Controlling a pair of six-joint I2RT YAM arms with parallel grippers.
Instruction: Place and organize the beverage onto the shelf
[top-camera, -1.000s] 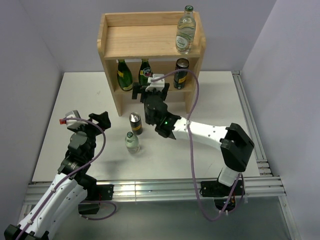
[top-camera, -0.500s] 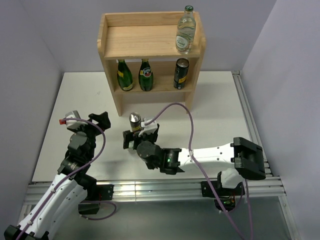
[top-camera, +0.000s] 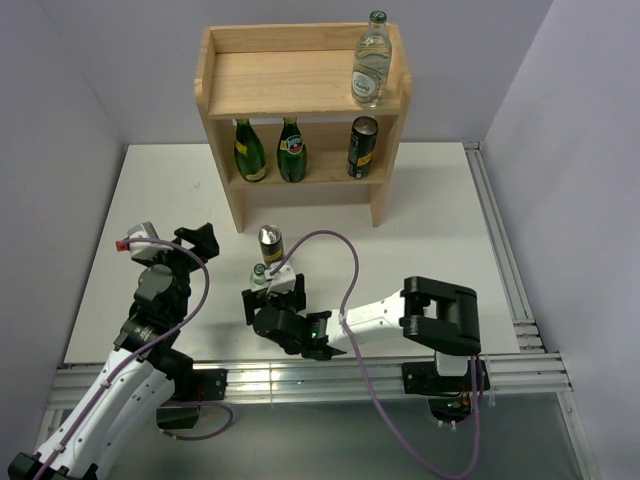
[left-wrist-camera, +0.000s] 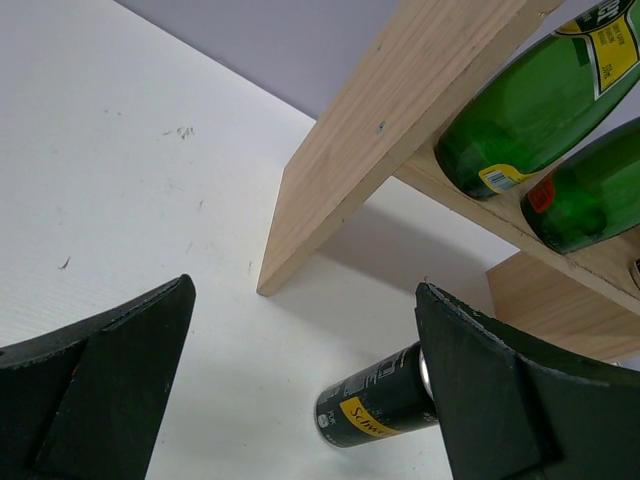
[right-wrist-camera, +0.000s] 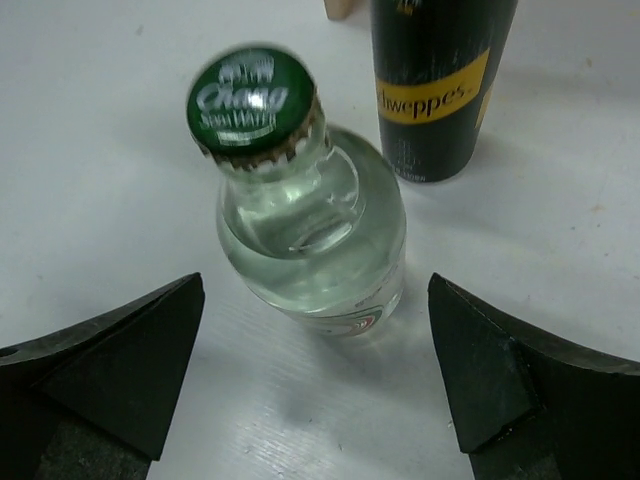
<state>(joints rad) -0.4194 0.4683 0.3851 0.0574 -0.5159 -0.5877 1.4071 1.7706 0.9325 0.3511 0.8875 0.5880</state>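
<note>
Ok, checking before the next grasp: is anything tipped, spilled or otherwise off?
Nothing stands out. The clear bottle and can stand upright on the table, the other four upright on the shelf; nothing spilled.

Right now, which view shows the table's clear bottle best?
Right wrist: bottle fills the frame, cap to base. Top view: only its top shows past the right end effector. Left wrist: not in view.

I read the shelf (top-camera: 290, 82) top board free left of the upper bottle (top-camera: 370, 68). Lower tier: one gap between the green bottles (top-camera: 291, 150) and the shelf can (top-camera: 362, 146). On the table (top-camera: 440, 220), the table can (right-wrist-camera: 435, 90) stands just beyond the table bottle (right-wrist-camera: 310, 240), blocking its far side; its left flank is free.
</note>
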